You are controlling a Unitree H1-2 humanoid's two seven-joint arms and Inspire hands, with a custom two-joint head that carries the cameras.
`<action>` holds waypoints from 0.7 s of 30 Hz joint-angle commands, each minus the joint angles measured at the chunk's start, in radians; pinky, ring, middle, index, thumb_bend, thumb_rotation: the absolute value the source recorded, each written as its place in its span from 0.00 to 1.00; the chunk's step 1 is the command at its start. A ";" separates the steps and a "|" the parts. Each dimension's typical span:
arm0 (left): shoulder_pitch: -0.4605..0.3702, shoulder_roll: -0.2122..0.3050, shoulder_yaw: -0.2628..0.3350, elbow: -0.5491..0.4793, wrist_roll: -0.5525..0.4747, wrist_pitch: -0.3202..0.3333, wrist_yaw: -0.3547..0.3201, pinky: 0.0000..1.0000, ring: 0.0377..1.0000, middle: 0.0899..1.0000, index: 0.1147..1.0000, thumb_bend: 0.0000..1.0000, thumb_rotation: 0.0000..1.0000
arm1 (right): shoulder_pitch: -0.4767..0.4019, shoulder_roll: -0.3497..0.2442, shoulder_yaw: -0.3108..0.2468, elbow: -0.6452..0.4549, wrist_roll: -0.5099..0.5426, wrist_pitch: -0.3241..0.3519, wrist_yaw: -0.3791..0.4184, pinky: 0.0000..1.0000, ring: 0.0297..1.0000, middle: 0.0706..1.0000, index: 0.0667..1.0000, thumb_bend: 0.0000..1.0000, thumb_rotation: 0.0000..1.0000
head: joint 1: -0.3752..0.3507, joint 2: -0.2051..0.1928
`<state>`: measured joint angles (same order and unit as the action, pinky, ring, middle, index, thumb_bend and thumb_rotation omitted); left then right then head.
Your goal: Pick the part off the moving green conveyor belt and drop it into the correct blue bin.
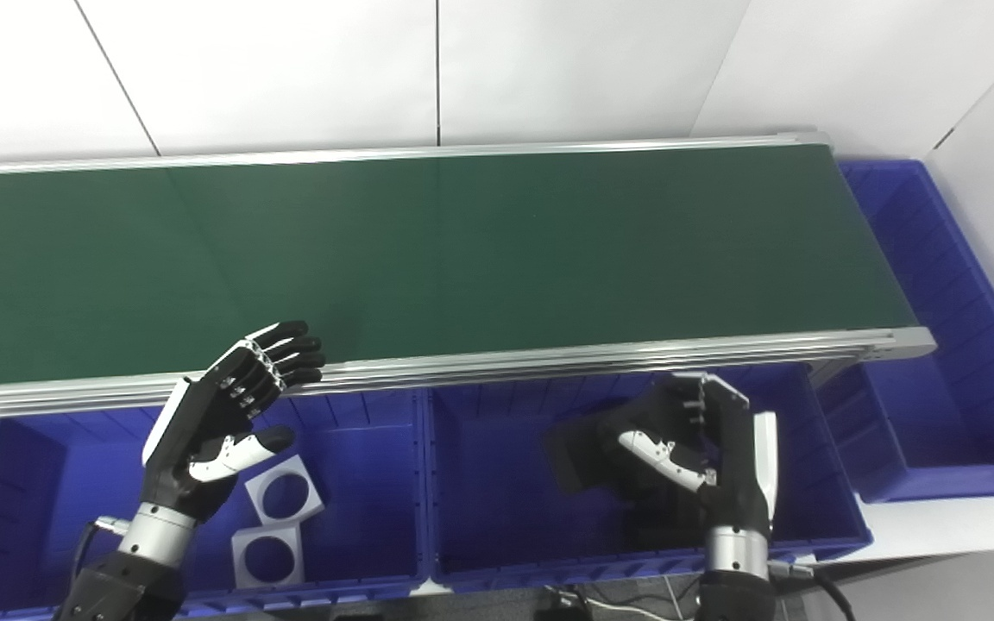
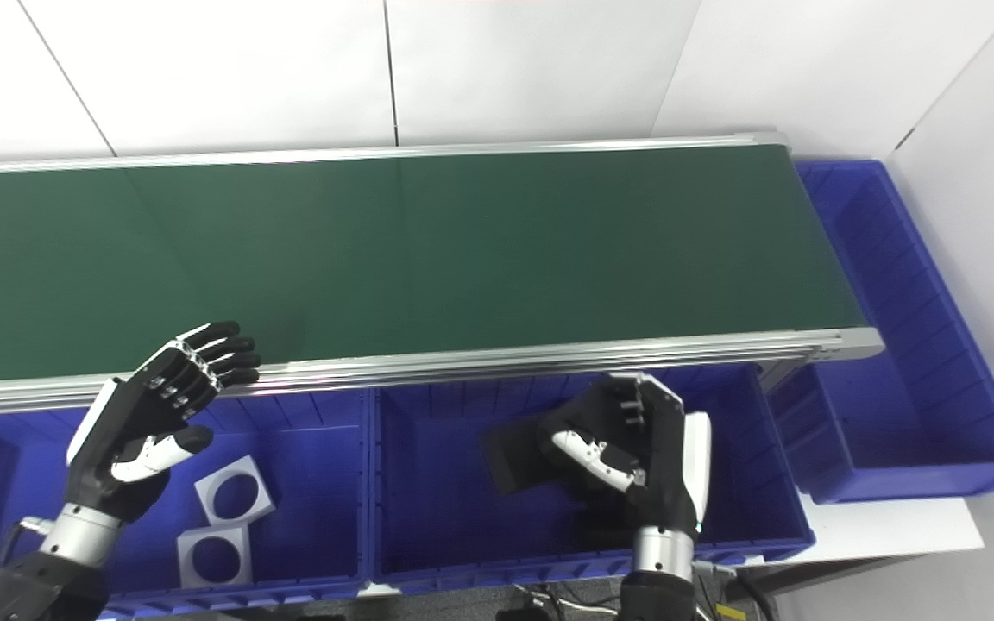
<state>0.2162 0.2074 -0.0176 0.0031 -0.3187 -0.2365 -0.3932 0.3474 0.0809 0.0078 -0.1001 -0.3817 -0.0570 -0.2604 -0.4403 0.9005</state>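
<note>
Both robot hands hover over blue bins: right robot hand (image 1: 704, 448) grasps a black part (image 1: 575, 457) (dark, indistinct); left robot hand (image 1: 221, 414) is released, fingers spread.

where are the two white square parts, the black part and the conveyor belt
white square parts (image 1: 284, 489), left eye view, frame edge of the upper one
black part (image 1: 570, 461), left eye view, its left end beside the right hand
conveyor belt (image 1: 497, 259), left eye view, bare green surface
</note>
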 commanded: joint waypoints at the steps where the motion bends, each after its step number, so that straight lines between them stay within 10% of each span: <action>1: -0.005 0.012 0.008 -0.041 -0.015 -0.007 -0.006 0.72 0.72 0.74 0.74 0.91 0.40 | -0.017 0.002 -0.004 0.017 0.006 -0.087 -0.038 0.39 0.40 0.48 0.45 0.52 0.00 | 0.004 0.001; 15: -0.004 0.001 0.004 -0.050 0.001 0.000 0.002 0.71 0.72 0.74 0.75 0.92 0.41 | -0.016 -0.026 0.009 0.064 0.010 -0.068 -0.026 0.42 0.40 0.47 0.49 0.52 0.00 | 0.006 -0.004; 18: -0.006 -0.001 0.002 -0.046 -0.004 -0.003 -0.001 0.71 0.73 0.74 0.75 0.91 0.40 | -0.010 -0.037 0.016 0.043 0.042 -0.043 0.016 0.48 0.53 0.60 0.47 0.52 0.11 | 0.008 -0.007; 21: -0.006 -0.003 0.002 -0.045 0.003 -0.008 0.001 0.71 0.72 0.74 0.75 0.91 0.41 | -0.003 -0.058 0.034 0.011 0.054 0.010 0.077 0.65 0.71 0.76 0.76 0.78 0.28 | 0.010 -0.008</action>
<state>0.2169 0.2020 -0.0198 -0.0192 -0.3165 -0.2254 -0.3923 0.3417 0.0306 0.0330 -0.0429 -0.3339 -0.0640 -0.2100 -0.4310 0.8928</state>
